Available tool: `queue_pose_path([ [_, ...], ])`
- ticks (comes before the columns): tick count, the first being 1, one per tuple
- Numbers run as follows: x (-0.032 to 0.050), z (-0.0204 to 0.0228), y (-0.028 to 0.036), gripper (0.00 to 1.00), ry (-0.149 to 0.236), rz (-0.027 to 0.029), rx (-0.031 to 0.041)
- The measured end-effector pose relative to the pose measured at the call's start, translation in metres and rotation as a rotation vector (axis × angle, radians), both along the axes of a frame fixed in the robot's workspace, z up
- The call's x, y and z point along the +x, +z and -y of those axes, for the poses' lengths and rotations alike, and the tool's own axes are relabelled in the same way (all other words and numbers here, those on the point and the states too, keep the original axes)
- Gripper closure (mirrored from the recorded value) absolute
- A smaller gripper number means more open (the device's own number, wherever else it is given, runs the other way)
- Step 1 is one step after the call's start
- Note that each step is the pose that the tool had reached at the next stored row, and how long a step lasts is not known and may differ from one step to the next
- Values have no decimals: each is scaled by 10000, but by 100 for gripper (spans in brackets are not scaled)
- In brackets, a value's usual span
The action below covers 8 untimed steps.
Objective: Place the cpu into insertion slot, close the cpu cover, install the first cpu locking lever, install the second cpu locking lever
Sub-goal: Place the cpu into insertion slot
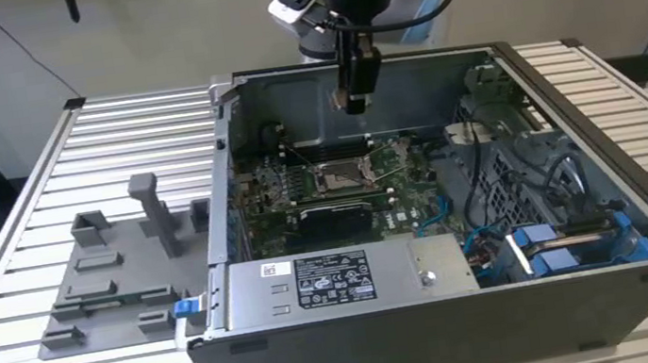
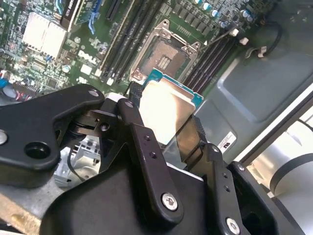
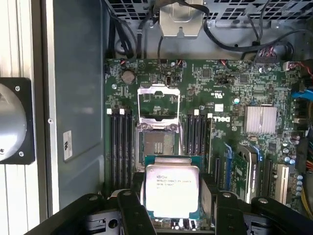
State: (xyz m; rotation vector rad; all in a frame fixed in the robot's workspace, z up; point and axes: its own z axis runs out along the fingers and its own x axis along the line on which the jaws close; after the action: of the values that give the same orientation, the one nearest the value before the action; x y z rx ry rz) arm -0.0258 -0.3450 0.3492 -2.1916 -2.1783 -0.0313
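Cpu [image 3: 172,191] gripped between the jaws; insertion slot [image 3: 158,143] beneath, uncovered.

The cpu [image 3: 172,191] has a smooth, shiny silvery metal top on a teal-green board, the gripper [image 3: 175,196] is matt black, the motherboard [image 3: 220,83] is glossy green, the cpu cover [image 3: 156,91] is thin bright metal, and the case [image 1: 448,335] is matt grey sheet metal.
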Motion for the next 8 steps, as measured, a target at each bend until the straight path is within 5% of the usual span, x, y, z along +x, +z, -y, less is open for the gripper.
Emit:
queue_pose_path([
  [8,0,-58,-55,45,17,1,3],
])
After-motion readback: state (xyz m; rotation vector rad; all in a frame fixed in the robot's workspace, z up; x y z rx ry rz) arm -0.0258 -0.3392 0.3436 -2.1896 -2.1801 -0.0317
